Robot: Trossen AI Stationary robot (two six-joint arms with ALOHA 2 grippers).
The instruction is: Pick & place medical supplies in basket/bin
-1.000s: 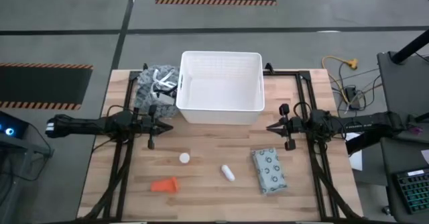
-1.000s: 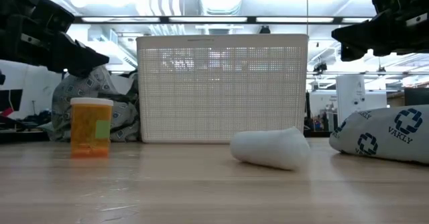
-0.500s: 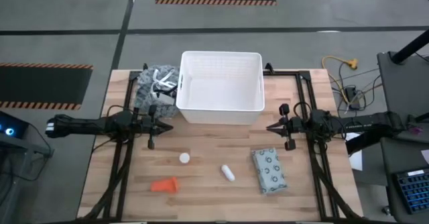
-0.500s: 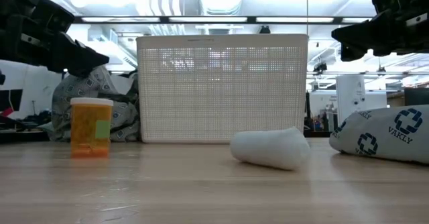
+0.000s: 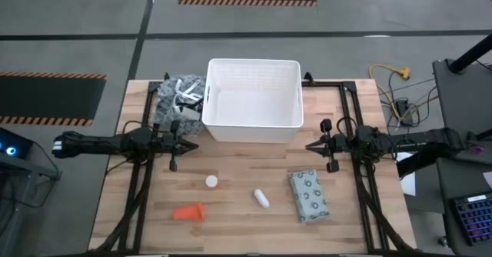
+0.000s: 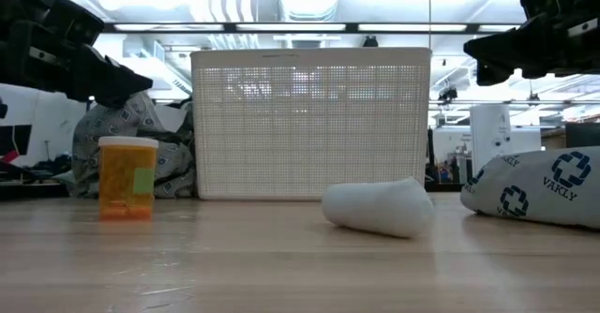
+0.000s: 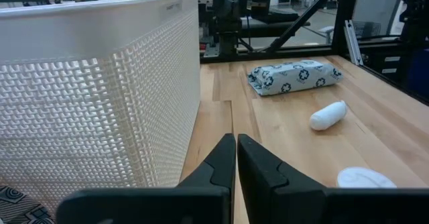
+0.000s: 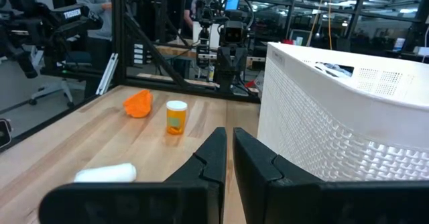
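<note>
One tub point(image 5: 254, 95); four supplies point(image 5: 261, 198).

From my station I read only one thing for sure: "VAKLY" in blue beside cross-in-circle marks on the packet point(image 6: 539, 199), in the low view. A dark unit in the right wrist view carries white lettering too small for me to read.
</note>
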